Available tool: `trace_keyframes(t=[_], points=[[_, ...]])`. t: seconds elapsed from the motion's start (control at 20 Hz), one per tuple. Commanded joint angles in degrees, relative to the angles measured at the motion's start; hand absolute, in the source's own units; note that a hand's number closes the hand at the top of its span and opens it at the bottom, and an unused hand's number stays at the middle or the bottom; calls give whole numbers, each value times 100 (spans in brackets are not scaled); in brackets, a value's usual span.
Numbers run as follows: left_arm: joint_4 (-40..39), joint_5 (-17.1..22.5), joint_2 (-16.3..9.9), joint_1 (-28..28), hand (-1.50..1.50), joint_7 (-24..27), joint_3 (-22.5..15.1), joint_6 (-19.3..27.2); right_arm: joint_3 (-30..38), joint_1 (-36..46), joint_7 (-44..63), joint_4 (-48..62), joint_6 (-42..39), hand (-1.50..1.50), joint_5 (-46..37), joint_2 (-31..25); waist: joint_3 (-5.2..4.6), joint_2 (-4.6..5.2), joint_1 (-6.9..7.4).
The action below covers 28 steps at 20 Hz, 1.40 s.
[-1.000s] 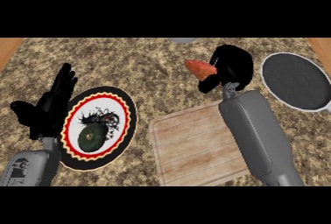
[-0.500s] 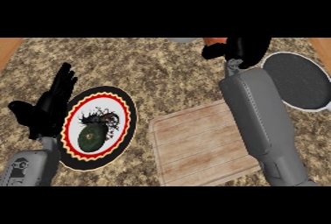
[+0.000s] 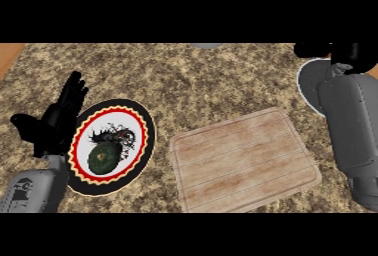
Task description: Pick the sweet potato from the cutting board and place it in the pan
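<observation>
The wooden cutting board (image 3: 244, 160) lies bare at centre right. My right hand (image 3: 341, 54) is at the top right edge, bunched into a curl above the far rim of the grey pan (image 3: 308, 85), which my right forearm partly covers. The sweet potato does not show; the curled hand hides it. My left hand (image 3: 57, 117) rests open at the left, fingers up, beside the plate.
A round plate (image 3: 140, 117) with a red and yellow rim holds a dark green vegetable (image 3: 103, 156) left of the board. A small grey object (image 3: 207, 45) peeks in at the top edge. The speckled counter ends at a wooden strip (image 3: 7, 56) at the top left.
My right hand has carried the sweet potato from above the board's far side rightward and away, to over the pan. The potato has gone out of sight. The left hand has stayed put.
</observation>
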<state>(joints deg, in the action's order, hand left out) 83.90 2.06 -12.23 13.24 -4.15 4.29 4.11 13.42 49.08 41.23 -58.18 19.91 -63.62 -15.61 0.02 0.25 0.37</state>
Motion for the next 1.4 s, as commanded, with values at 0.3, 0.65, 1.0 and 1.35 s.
trace_keyframes(t=[0.3,0.65,1.0,1.35], points=[[396,-150,316,-243,0,-18,-294,129,743,-545,-1581,2054,1048,150,131,-1431,11,35,141],[-66,32,7,363,0,-88,40,-97,1496,-375,-2912,3552,1590,150,841,-2103,25,107,203],[-109,6,79,261,0,66,-24,-132,2235,-314,-3579,4183,902,-150,1832,-1855,47,142,258],[-85,-31,157,119,0,129,-66,-104,2654,-491,-4629,4502,424,-150,2342,-1865,41,149,323]])
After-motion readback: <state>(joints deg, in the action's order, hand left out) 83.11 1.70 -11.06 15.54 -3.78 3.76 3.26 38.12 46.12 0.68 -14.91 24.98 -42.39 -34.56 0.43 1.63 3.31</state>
